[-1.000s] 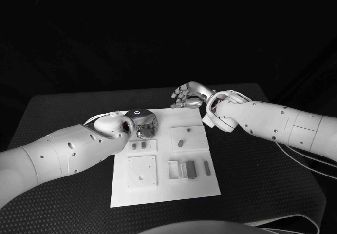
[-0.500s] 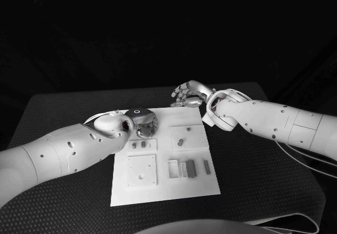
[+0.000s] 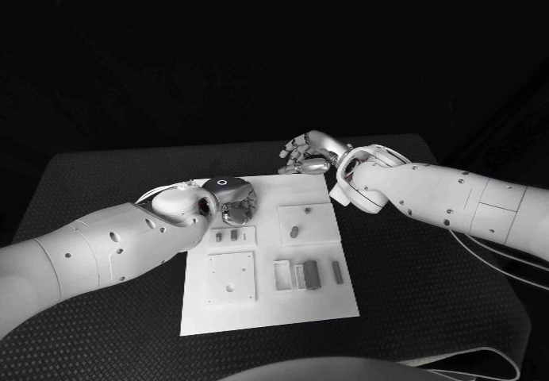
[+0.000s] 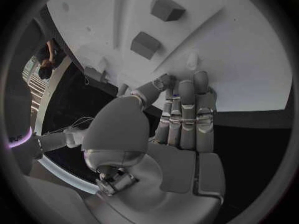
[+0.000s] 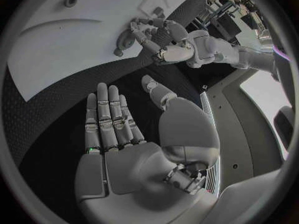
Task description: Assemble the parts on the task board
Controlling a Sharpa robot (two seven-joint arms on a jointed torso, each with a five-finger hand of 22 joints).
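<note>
Silver left robot hand (image 3: 235, 208) curled over task board (image 3: 270, 309), right robot hand (image 3: 307, 155) spread, empty

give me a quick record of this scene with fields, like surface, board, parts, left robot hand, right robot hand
surface: black table
board: white task board in the middle of the table
parts: small grey pieces lying on the near half of the board
left robot hand: over the board's far left area, fingers together, nothing seen held
right robot hand: at the board's far edge, above the table, fingers spread, holding nothing
task state: several pieces loose on the board, assembly not finished
</note>
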